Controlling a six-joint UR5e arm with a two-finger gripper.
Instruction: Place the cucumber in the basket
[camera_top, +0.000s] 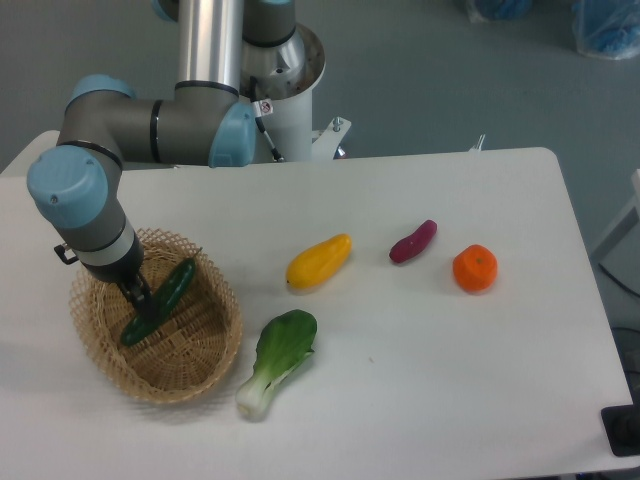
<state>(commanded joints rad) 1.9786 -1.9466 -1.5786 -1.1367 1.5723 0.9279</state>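
Note:
The cucumber (172, 288) is slim, dark green and glossy. It lies slanted inside the tan wicker basket (215, 345) at the left of the table, its lower end near the basket floor and its upper end toward the far rim. My gripper (146, 304) reaches down into the basket. Its dark fingers are open just above the cucumber's middle. The fingertips are partly hidden against the cucumber.
A green bok choy with a white stalk (277, 360) lies just right of the basket. A yellow fruit (318, 261), a purple vegetable (413, 241) and an orange (475, 268) lie further right. The arm's elbow (150, 130) hangs over the table's back left.

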